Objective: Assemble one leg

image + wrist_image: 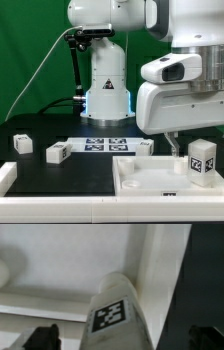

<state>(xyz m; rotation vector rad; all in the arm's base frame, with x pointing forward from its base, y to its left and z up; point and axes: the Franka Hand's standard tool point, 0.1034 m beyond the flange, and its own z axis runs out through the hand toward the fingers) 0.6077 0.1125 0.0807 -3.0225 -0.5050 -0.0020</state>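
Observation:
A leg (201, 161), a chunky white block with a black-and-white tag, stands upright on the near right corner of the large white tabletop (150, 182). My gripper (190, 146) hangs right above it. In the wrist view the leg (115, 314) lies between my two dark fingers (42, 339), with a gap on each side, so my gripper (123, 340) is open and straddles the leg without touching it. The tabletop (60, 258) fills the background there, beside its raised edge.
Three more white legs lie on the black table: one at the exterior view's left (20, 143), one beside it (57, 152), one near the tabletop (145, 147). The marker board (105, 145) lies in the middle. The arm's base (105, 80) stands behind.

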